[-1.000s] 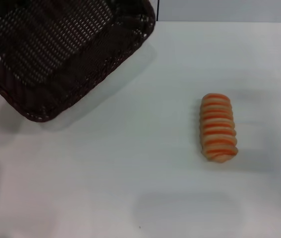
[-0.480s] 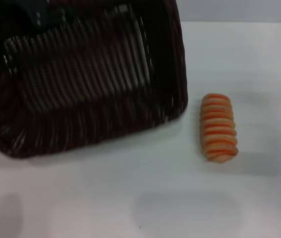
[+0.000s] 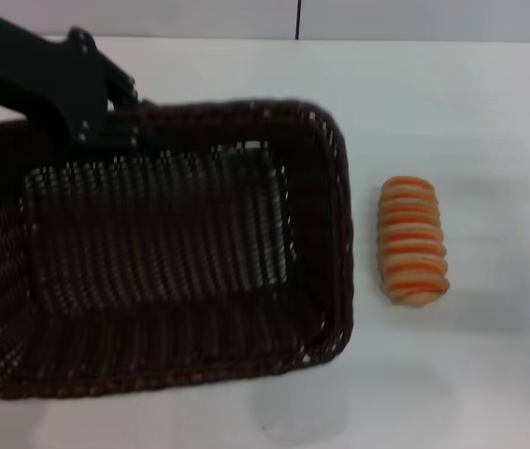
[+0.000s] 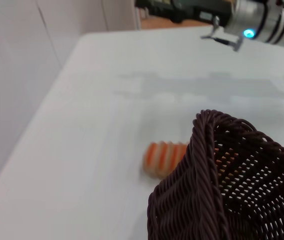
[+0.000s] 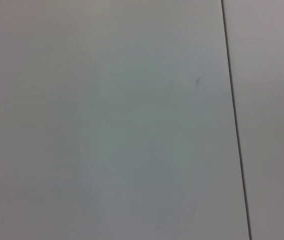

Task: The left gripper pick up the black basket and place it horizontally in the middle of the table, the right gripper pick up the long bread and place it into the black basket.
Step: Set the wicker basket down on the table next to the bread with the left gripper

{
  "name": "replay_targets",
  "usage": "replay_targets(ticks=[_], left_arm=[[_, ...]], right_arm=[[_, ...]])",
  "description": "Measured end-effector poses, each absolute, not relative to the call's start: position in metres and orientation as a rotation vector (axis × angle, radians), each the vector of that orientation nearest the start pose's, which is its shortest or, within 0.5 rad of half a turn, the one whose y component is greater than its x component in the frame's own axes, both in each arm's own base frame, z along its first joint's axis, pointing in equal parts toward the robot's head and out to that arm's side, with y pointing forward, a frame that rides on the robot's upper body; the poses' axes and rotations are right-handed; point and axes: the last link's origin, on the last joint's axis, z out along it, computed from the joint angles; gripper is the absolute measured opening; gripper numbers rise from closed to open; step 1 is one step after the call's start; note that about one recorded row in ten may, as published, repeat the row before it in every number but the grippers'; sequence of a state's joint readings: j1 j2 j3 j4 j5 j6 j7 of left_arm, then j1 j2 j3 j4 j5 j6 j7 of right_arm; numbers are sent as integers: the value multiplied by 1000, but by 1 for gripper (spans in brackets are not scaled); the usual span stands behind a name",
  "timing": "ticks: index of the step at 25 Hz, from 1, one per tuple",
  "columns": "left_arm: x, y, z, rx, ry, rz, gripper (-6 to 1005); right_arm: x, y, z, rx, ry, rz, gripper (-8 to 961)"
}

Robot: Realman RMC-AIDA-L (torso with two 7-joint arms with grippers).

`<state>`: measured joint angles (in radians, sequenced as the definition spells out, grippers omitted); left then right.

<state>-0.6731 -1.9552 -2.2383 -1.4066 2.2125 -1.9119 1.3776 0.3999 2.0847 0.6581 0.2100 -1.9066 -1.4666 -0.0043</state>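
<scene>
The black basket (image 3: 152, 253) is a large dark woven tray filling the left and middle of the head view, its long side lying across the view. My left gripper (image 3: 106, 129) grips its far rim near the middle, shut on it, and the black arm reaches in from the upper left. To the right of the basket, a small gap away, the long bread (image 3: 414, 240) lies on the white table (image 3: 470, 374), tan with orange stripes. The left wrist view shows a basket corner (image 4: 217, 185) with the bread (image 4: 163, 159) beyond it. My right arm (image 4: 259, 22) hangs over the table.
A pale wall runs behind the table's far edge (image 3: 386, 39). Bare tabletop lies right of and in front of the bread. The right wrist view holds only a plain pale surface (image 5: 131, 125) with thin dark seams.
The basket has swung from the upper left corner toward the middle and front of the table, turning to lie crosswise. The left arm has come into view with it. The bread has not moved.
</scene>
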Motion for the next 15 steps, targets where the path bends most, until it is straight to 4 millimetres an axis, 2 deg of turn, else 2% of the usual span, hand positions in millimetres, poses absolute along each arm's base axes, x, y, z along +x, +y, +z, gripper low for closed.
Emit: replay_targets(ticks=[8, 15], left_arm=[[-158, 350, 88, -3034, -15, 120, 202], [-156, 350, 81, -3071, 17, 127, 204]], right_arm=[[314, 310, 18, -1321, 354, 808, 652], [313, 308, 16, -1314, 369, 819, 652]])
